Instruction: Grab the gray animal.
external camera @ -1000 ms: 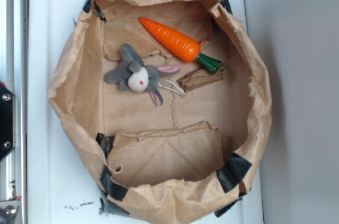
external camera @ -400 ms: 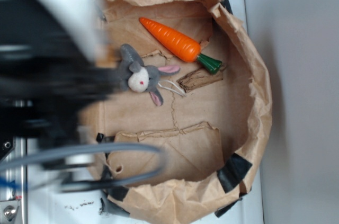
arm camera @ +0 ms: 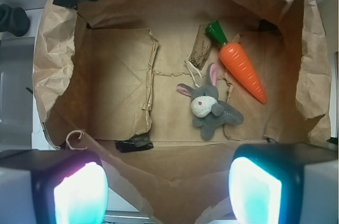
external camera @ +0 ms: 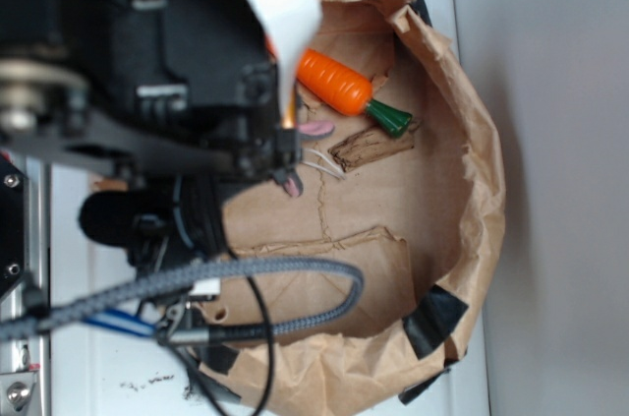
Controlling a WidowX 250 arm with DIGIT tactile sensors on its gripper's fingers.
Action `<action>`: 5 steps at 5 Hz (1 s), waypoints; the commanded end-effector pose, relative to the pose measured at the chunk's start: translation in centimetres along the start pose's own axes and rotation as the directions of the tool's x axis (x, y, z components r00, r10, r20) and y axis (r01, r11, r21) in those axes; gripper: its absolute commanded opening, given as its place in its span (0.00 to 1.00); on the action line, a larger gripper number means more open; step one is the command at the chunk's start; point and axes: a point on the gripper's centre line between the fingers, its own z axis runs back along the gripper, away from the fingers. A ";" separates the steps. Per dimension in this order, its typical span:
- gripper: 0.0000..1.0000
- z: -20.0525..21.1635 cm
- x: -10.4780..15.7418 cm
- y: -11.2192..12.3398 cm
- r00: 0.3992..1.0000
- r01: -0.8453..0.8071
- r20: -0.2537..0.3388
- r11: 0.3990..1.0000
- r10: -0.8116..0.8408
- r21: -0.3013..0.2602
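Hanging wide open above the paper bag (arm camera: pixel 53 75), the pincer (arm camera: pixel 168 192) holds nothing; its two fingertips (arm camera: pixel 79 192) glow at the bottom of the wrist view. Just beyond and between them lies the gray bunny (arm camera: pixel 209 107) on the bag floor, long axis slanted, ears aimed away toward the far wall, legs nearer. Past it rests the toy carrot (arm camera: pixel 241 68). From outside, the arm (external camera: pixel 147 91) hides the bunny except its pink ears.
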 end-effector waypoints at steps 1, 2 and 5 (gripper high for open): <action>1.00 1.2 0.6 0.3 0.999 -0.007 0.049 1.000 0.007 0.008; 1.00 -3.8 0.5 0.2 0.999 0.051 -0.010 0.998 -0.051 0.045; 1.00 -13.2 4.5 2.5 0.994 0.094 -0.069 0.978 -0.082 0.187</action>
